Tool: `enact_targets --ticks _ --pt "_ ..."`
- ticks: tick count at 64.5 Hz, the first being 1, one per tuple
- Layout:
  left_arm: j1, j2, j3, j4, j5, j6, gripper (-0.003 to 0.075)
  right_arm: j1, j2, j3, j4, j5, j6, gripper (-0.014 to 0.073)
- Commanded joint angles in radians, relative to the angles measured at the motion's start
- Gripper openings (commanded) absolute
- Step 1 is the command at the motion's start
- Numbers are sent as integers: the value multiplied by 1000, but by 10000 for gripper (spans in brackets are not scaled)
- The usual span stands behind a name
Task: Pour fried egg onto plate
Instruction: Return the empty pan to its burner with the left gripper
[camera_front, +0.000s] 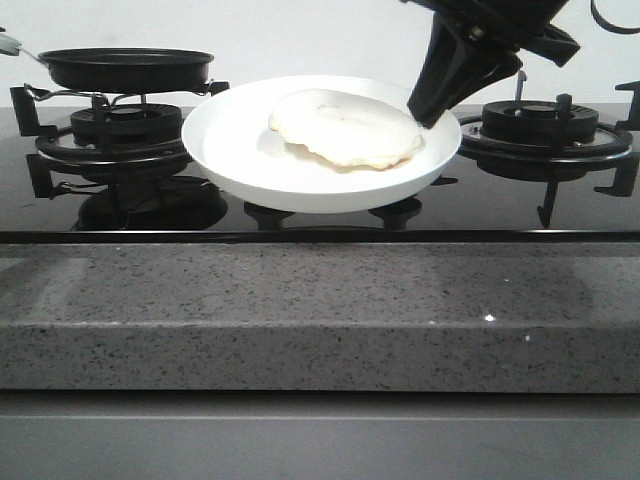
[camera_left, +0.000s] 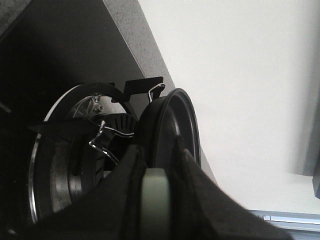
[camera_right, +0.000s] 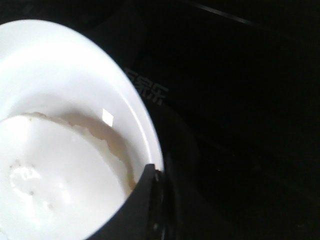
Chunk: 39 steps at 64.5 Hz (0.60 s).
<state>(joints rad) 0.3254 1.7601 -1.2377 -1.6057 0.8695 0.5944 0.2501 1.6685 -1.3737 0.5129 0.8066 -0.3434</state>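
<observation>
My right gripper (camera_front: 428, 112) is clamped on the right rim of the plate (camera_front: 240, 150), one dark finger (camera_right: 137, 205) lapping over the white edge in the right wrist view. The plate hangs above the black stove top (camera_front: 500, 205), midway between the two burners, tipped slightly toward me. The fried egg (camera_front: 345, 128) lies flat inside it, toward the rim I hold, showing pale with no yolk that I can make out. My left gripper (camera_left: 156, 165) is closed on the pale handle (camera_left: 155, 200) of the black frying pan (camera_front: 125, 68), which I have level above the left burner (camera_front: 120, 135). A speckled grey counter edge (camera_front: 320, 320) runs along the front of the stove.
</observation>
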Motion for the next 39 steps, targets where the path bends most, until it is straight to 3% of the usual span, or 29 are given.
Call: enact_targets --ticks 1,7,12,30,39 --pt "1 -50 -29 -42 28 -3 -18 -2 -53 -28 39 -38 -8 -57" --pt "1 -50 -29 -42 23 -3 9 -2 -53 -28 39 -38 -8 -57" --pt "1 -50 -29 -39 23 1 85 -2 -53 -28 39 -38 -8 -57" --pt "1 -50 -29 -20 80 35 517 -2 -53 -28 39 -38 -8 -57" --pt "1 -50 -29 15 111 35 557 -2 -53 -28 39 -38 -8 -57"
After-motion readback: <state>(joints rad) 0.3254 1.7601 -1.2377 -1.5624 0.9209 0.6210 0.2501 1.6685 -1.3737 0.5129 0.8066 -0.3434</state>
